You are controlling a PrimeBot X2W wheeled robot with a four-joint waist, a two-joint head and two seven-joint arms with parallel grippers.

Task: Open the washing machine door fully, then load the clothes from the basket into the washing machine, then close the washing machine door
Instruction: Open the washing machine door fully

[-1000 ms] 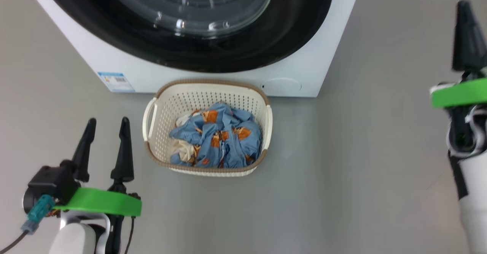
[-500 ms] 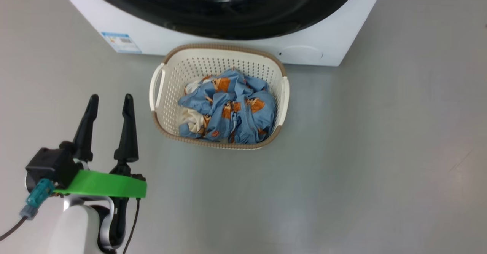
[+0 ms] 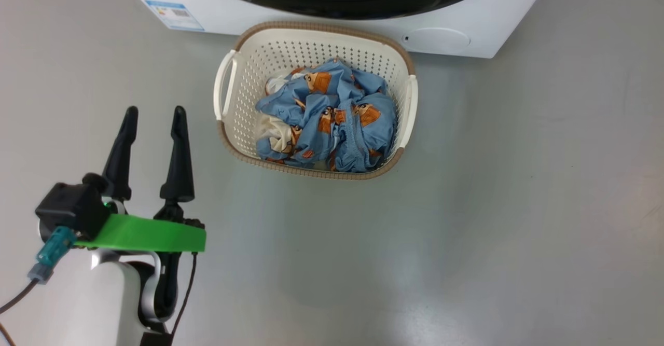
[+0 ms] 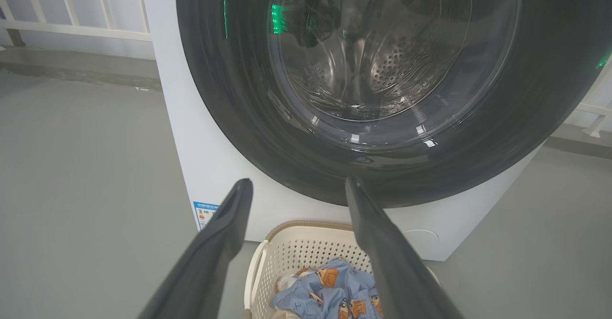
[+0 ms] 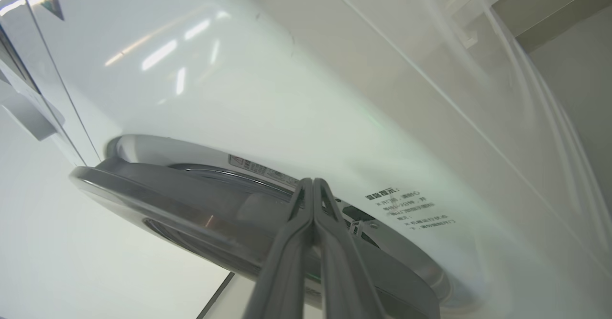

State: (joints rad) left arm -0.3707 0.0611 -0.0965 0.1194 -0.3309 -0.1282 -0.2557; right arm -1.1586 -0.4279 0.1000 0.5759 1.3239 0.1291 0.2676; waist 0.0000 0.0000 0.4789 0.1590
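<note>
Since the washing machine door isn't swung wide yet, the right gripper is clenched into 1 thin wedge, tips at the door's edge by the washing machine front, prob. to pry. The left gripper hangs released and empty beside the basket, w/ the clothes heaped inside, awaiting loading.

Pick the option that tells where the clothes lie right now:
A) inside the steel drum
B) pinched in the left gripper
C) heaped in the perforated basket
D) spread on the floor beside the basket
C: the clothes lie heaped inside the basket, which stands on the floor before the washing machine, and the left gripper is open and empty.
</note>
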